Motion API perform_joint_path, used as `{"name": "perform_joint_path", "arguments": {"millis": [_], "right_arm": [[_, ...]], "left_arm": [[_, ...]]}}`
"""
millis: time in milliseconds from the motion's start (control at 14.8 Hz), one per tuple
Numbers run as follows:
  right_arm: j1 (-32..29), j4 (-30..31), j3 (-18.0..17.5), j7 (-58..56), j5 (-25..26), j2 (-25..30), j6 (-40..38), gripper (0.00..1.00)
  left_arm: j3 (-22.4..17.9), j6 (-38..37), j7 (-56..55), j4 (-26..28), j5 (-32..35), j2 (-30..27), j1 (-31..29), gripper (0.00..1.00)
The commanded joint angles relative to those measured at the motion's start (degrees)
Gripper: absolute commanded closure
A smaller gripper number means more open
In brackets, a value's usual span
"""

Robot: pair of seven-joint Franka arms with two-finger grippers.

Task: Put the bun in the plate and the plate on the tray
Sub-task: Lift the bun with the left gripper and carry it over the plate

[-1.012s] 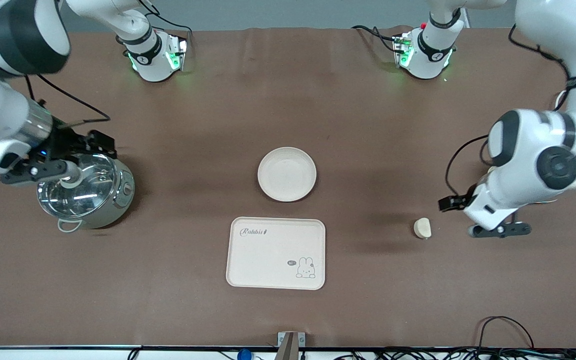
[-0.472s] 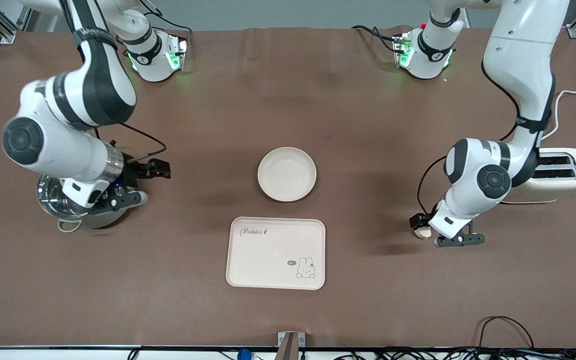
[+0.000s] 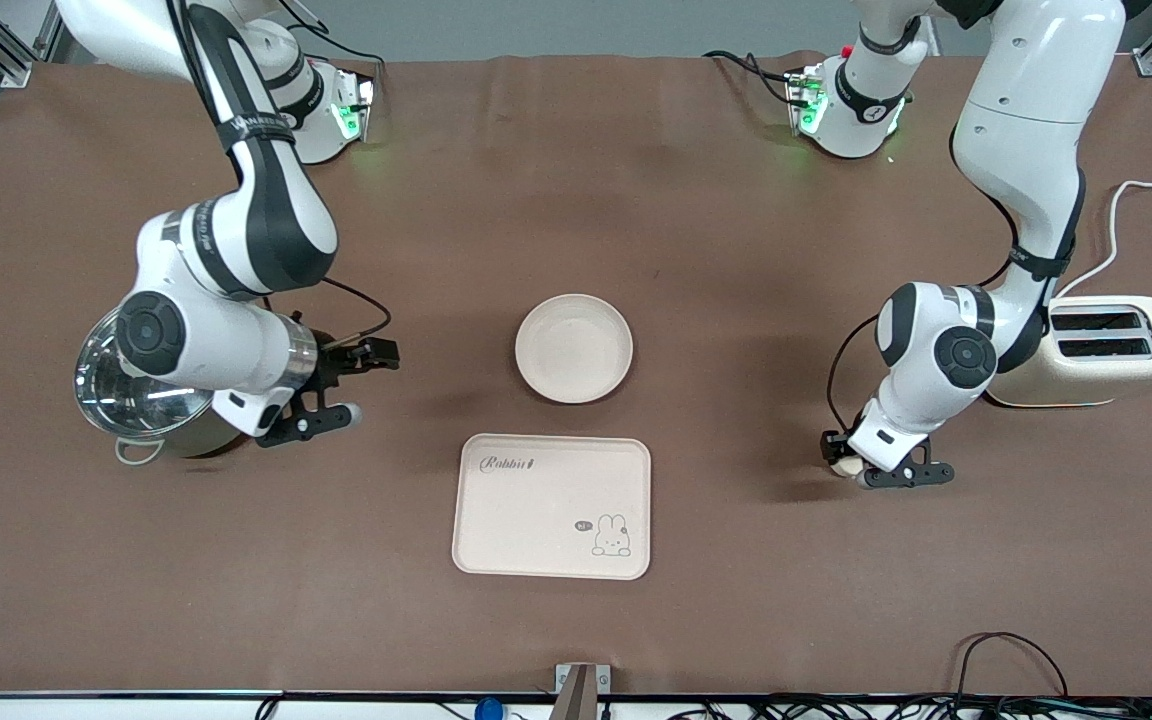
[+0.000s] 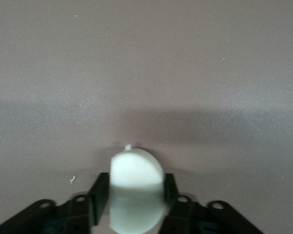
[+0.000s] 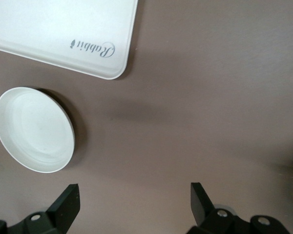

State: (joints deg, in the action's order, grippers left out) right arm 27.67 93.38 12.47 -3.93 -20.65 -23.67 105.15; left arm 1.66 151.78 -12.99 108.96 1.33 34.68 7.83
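The bun (image 3: 839,467) lies on the brown table toward the left arm's end, at about the tray's nearness to the front camera. My left gripper (image 3: 848,463) is down at the table and shut on it; in the left wrist view the bun (image 4: 136,170) sits between the two black fingers (image 4: 101,192), which touch both its sides. The round plate (image 3: 573,348) is mid-table, empty. The Rabbit tray (image 3: 536,520) lies nearer the camera than the plate, empty. My right gripper (image 3: 356,382) is open and empty, high over bare table between the pot and the plate. The right wrist view shows the plate (image 5: 34,129) and the tray (image 5: 63,34).
A steel pot with a glass lid (image 3: 136,405) stands at the right arm's end, partly hidden by the right arm. A cream toaster (image 3: 1106,350) stands at the left arm's end, beside the left arm's elbow. Cables run along the table's front edge.
The left gripper swung in from beside the toaster and came down around the bun. The right gripper left the pot lid and moved toward the plate.
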Motion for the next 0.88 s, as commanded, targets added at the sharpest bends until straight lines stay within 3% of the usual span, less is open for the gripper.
{"name": "perform_joint_path", "arguments": {"millis": [0,135,405,607,810], "right_arm": [[0.5,-0.9,0.4,-0.1,-3.7,-1.8,-0.4,0.00],[1.3,-0.9,0.4,-0.1,-4.1,-3.0,-0.3,0.00],[2.0,-0.9,0.4,-0.3,-6.1,-5.1,-0.4,0.00],[2.1,-0.9,-0.9,-0.4,-8.8,-6.9,-0.4,0.00],[2.0,-1.0,-2.0,-0.4,-9.3,-8.4,-0.2,0.00]], "left_arm": [[1.1,0.9,1.5,1.4,0.2,-1.6,-0.4,0.67],[2.1,0.7,2.2,1.3,0.2,-2.4,-0.2,0.76],[7.0,-2.6,-1.5,0.0,0.1,-5.2,0.5,0.80],[12.0,-9.9,-14.1,-3.4,0.7,-5.5,1.5,0.82],[13.0,-14.6,-26.7,-6.2,0.8,-5.4,8.1,0.82]]}}
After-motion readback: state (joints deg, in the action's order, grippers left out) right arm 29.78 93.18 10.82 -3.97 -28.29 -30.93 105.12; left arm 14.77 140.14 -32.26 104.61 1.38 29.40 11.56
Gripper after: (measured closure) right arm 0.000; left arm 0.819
